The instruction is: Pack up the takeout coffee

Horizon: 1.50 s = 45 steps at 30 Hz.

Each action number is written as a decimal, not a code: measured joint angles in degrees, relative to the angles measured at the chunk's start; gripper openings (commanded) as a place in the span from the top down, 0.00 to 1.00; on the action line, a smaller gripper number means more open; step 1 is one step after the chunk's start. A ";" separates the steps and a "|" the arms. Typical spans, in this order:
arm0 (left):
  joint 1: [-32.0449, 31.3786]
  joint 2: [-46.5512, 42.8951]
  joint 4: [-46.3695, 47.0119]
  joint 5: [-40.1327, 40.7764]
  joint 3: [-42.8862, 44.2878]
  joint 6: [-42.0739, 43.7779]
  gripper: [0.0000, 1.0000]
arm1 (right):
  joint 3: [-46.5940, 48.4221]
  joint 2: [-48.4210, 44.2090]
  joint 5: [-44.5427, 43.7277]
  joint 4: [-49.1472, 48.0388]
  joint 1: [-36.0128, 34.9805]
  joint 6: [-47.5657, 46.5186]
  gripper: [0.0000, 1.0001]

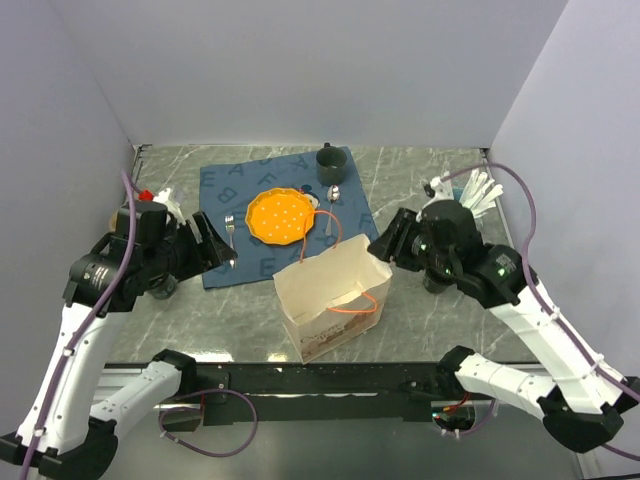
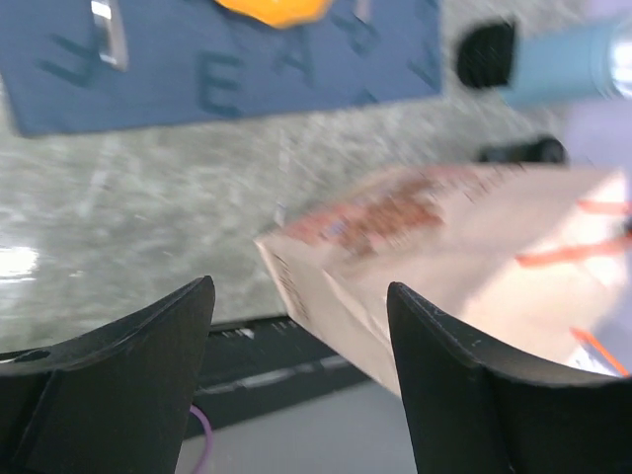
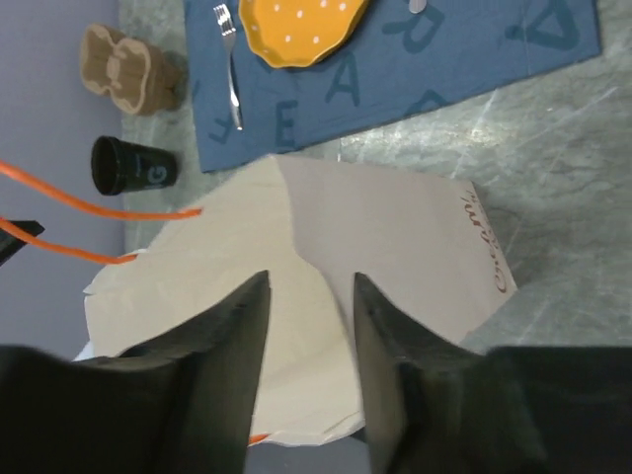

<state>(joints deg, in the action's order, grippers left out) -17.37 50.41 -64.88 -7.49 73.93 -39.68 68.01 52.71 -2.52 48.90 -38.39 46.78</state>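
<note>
The top view is bright and even, and its shadows are soft and faint. The left wrist view is blurry: the paper bag (image 2: 425, 247) looks smeared, and a white shine sits on the marble table (image 2: 20, 262) at the left. The right wrist view is sharp.

Overhead; both wrists close on bag (image 1: 322, 302)

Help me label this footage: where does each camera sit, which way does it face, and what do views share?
Top external: above and behind, looking down on table, bag, mat; left arm and right arm show.
Left wrist: on the left arm, facing the bag's side and mat; its jaws, apart, show.
Right wrist: on the right arm, looking down at bag, mat, plate; its jaws show.
Shared: all see bag and mat.
</note>
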 measured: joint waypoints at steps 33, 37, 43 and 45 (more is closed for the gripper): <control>-30.03 7.52 3.17 -1.16 -2.99 -25.35 0.55 | 8.46 1.40 -3.93 2.54 0.00 -17.09 0.18; -30.14 9.42 2.91 1.33 -1.01 -25.29 0.75 | 8.46 0.70 -4.15 2.54 0.00 -17.66 0.18; -30.14 13.53 2.36 5.20 3.58 -22.88 0.92 | 8.46 0.24 -4.33 2.54 0.00 -18.14 0.18; -30.14 14.38 1.75 6.97 4.98 -21.51 0.91 | 8.46 0.15 -4.33 2.54 0.00 -18.25 0.18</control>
<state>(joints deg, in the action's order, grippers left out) -47.51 64.79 -63.13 -0.51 78.91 -61.19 76.47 52.86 -6.85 51.44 -38.39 28.53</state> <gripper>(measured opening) 0.089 0.823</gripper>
